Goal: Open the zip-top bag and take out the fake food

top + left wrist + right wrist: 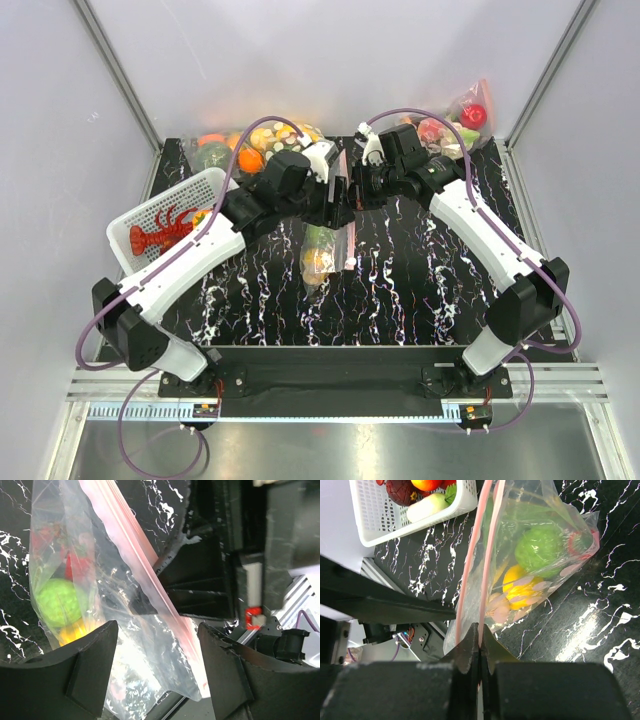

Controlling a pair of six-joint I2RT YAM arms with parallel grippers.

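Between the tips of the right gripper I see the pinkish zip strip of the zip-top bag pinched flat, the two fingers pressed together with only plastic between them; from that pinch two pink lines run away side by side, slightly apart, and I cannot tell whether the mouth is parted; the left gripper stands wide, its black fingers one to each side of the bag, and its wrist view shows me no contact with the plastic; the fake food sits inside the bag, low in its far end: a round green fruit touching a yellow fruit just below it, with a small red piece beside the green one; from the top camera both grippers meet over the middle of the black marbled table, and the bag trails from them toward the near edge; I cannot tell whether its lower end rests on the table; well to the left a white basket holds a red lobster; two other dotted bags lie at the back edge, one bulging with oranges, one with a red apple.
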